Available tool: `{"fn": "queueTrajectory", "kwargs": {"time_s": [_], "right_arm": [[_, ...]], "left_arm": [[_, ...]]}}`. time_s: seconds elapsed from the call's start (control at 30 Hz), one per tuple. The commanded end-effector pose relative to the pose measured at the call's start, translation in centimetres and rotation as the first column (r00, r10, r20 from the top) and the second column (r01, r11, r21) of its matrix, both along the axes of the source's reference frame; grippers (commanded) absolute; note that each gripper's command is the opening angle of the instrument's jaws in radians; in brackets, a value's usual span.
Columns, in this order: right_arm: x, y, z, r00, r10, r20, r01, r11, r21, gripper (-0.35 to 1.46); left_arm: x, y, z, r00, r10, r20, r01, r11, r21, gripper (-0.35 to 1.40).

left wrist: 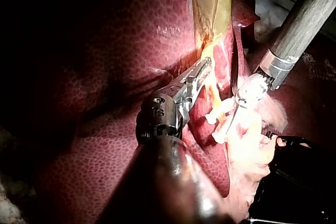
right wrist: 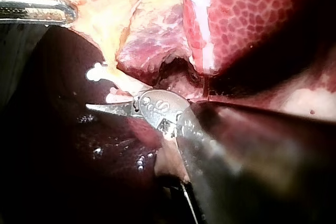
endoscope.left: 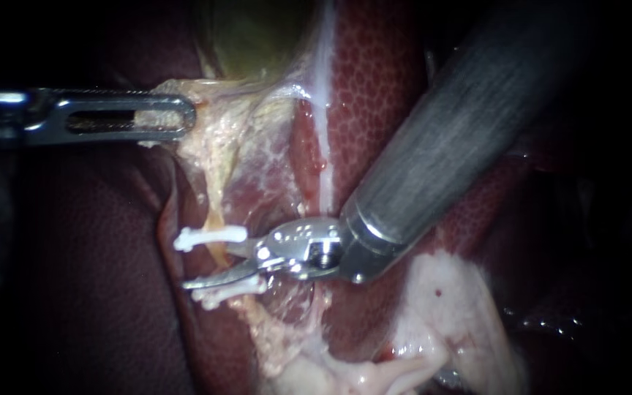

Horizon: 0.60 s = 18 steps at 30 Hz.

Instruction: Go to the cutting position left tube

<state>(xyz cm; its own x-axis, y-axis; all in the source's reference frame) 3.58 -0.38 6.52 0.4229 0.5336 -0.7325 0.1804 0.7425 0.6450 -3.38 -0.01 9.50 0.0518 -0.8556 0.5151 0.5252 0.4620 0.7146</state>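
Note:
A thin yellowish tube (endoscope.left: 219, 254) runs down from the gallbladder (endoscope.left: 257, 36), with two white clips on it, an upper clip (endoscope.left: 210, 236) and a lower clip (endoscope.left: 230, 291). My right instrument (endoscope.left: 215, 268) comes in from the upper right. Its blades stand open at the stretch of tube between the clips, with the lower blade showing clearly. My left instrument (endoscope.left: 183, 117) is shut on pale yellow tissue below the gallbladder and holds it to the left. The right wrist view shows one blade (right wrist: 107, 108) just under the clips (right wrist: 100, 72).
Dark red liver (endoscope.left: 374, 80) lies behind and to the left. A white band (endoscope.left: 323, 110) runs down it. Pale fatty tissue (endoscope.left: 440, 314) sits at the lower right. The thick right shaft (endoscope.left: 433, 146) crosses the upper right.

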Motion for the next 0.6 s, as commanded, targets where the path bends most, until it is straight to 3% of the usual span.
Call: {"fn": "queueTrajectory", "kwargs": {"time_s": [0.03, 0.3, 0.6], "right_arm": [[0.02, 0.00, 0.01, 1.0000, 0.000, 0.000, 0.000, 1.000, 0.001, 1.40], [0.20, -0.09, 0.08, 0.9998, -0.019, -0.003, 0.019, 0.999, 0.031, 1.38], [0.36, -0.15, 0.17, 0.9999, -0.011, 0.008, 0.011, 0.999, 0.044, 1.38]], "left_arm": [[0.00, 0.00, 0.00, 1.0000, 0.001, 0.001, -0.001, 1.000, 0.001, -0.35], [-0.02, 0.00, 0.00, 1.0000, 0.002, 0.002, -0.002, 1.000, 0.001, -0.35], [-0.04, -0.01, 0.00, 1.0000, 0.003, 0.003, -0.003, 1.000, 0.002, -0.35]]}}
